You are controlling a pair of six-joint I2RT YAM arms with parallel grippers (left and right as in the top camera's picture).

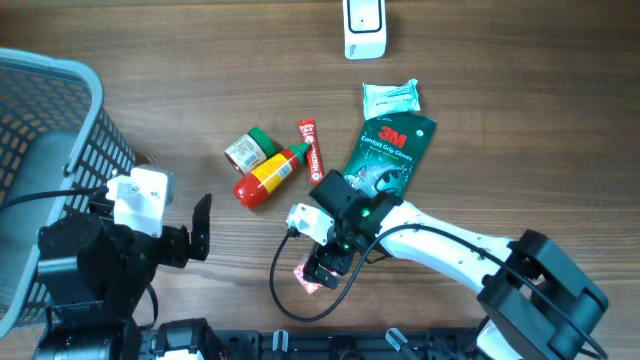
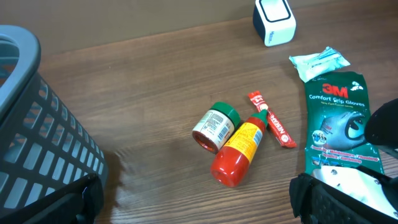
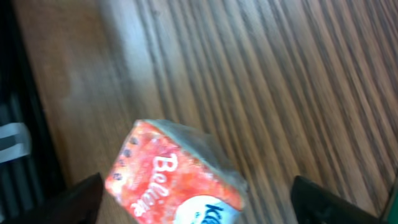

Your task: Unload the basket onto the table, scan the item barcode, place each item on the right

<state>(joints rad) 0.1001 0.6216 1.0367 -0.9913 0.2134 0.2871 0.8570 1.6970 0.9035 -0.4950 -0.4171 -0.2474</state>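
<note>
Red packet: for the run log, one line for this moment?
right fingers: open, astride red packet | packet: on table, unheld | left fingers: open, empty

left gripper (image 1: 203, 228): jaws wide apart, arm folded close | right gripper (image 1: 322, 268): jaws wide apart, pointing down, arm outstretched

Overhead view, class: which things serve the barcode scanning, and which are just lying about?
Job: scanner, red packet, right hand.
Lying about: jar, sauce bottle, stick sachet, gloves pack, wipes, basket.
</note>
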